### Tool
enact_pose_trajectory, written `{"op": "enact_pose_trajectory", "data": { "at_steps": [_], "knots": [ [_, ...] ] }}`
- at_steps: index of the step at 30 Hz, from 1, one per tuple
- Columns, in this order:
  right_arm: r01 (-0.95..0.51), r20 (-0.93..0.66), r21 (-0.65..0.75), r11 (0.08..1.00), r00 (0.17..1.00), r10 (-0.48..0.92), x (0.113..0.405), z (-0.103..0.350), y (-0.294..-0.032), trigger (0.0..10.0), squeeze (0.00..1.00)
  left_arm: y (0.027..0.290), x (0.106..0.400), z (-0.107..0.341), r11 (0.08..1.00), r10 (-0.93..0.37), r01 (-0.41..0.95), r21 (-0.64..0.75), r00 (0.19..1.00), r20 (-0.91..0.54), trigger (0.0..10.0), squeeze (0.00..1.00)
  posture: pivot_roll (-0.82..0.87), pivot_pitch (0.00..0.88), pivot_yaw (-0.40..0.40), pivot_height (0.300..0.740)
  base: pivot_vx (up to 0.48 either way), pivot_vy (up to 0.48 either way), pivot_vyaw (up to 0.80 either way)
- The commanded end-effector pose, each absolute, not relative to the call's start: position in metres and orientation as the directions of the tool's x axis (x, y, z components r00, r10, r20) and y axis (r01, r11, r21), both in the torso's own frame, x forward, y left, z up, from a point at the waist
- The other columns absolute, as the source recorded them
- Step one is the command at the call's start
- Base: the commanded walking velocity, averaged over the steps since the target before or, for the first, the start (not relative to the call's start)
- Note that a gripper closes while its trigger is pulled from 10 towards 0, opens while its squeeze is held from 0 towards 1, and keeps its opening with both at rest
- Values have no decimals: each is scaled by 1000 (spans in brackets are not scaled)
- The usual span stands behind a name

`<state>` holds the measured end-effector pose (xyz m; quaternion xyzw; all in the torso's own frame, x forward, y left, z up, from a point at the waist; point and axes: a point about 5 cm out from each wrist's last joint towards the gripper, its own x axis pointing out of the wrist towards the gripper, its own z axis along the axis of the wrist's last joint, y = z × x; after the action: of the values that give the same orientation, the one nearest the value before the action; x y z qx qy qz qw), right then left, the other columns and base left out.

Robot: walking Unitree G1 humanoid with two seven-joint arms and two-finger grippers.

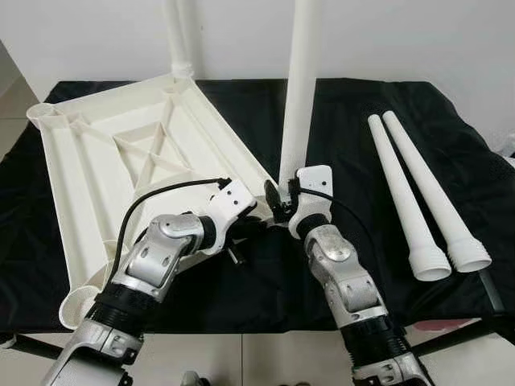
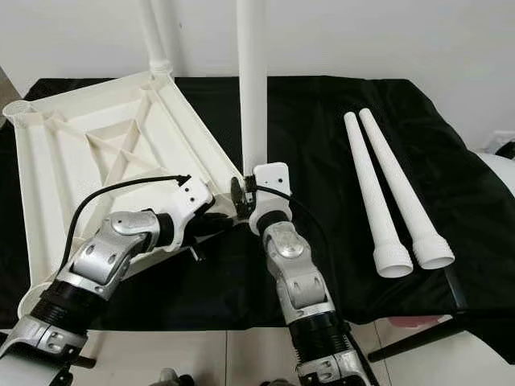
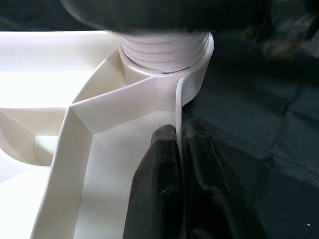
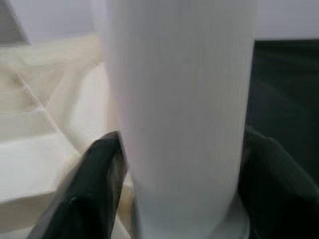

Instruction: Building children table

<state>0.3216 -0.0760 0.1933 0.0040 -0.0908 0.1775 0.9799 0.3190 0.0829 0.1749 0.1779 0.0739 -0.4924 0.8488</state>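
Seating an upright white plastic table leg (image 1: 299,88) in a corner socket.
The leg is clamped between the right gripper (image 1: 283,201) fingers for turning, while the upturned white ribbed tabletop (image 1: 121,161) rim is pinched beside it by the left gripper (image 3: 182,164), steadying it.

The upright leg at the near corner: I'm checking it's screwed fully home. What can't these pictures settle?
- Upright leg: top cut off by head views' upper edge.
- Its thread depth in the tabletop socket: hidden behind right gripper.
- Left wrist view: dark blur covers the top.
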Motion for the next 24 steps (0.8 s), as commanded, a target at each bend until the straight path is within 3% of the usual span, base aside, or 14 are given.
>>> {"op": "enact_pose_trajectory", "data": {
  "at_steps": [1, 4, 7, 12, 18, 24],
  "knots": [
    [-412, 218, -14, 911, 888, 405, 317, 201, -73, 10000, 0, 77, 311, 187, 375, -874, 897, 234, 426, -232, 0, 0, 14, 141, 4, 740, 0, 0, 0],
    [-593, 250, -108, 798, 761, 599, 303, 217, -82, 10000, 0, 91, 288, 177, 238, -892, 934, 266, 319, -321, 0, 0, 19, 137, 4, 740, 0, 0, 0],
    [-631, 234, -134, 764, 729, 643, 300, 217, -84, 10000, 0, 95, 284, 176, 217, -892, 939, 267, 302, -336, 0, 0, 22, 136, 3, 740, 0, 0, 0],
    [-752, 146, -205, 627, 610, 779, 287, 213, -89, 10000, 0, 108, 271, 171, 149, -887, 952, 269, 249, -389, 0, 0, 27, 132, 1, 740, 0, 0, 0],
    [-832, 51, -232, 504, 507, 861, 283, 207, -92, 10000, 0, 122, 257, 170, 75, -874, 959, 274, 196, -445, 0, 0, 35, 130, -5, 740, 0, 0, 0],
    [-843, 44, -238, 483, 487, 872, 285, 209, -91, 10000, 0, 126, 256, 170, 78, -872, 959, 272, 198, -449, 0, 0, 39, 131, -9, 740, 0, 0, 0]
  ]
}}
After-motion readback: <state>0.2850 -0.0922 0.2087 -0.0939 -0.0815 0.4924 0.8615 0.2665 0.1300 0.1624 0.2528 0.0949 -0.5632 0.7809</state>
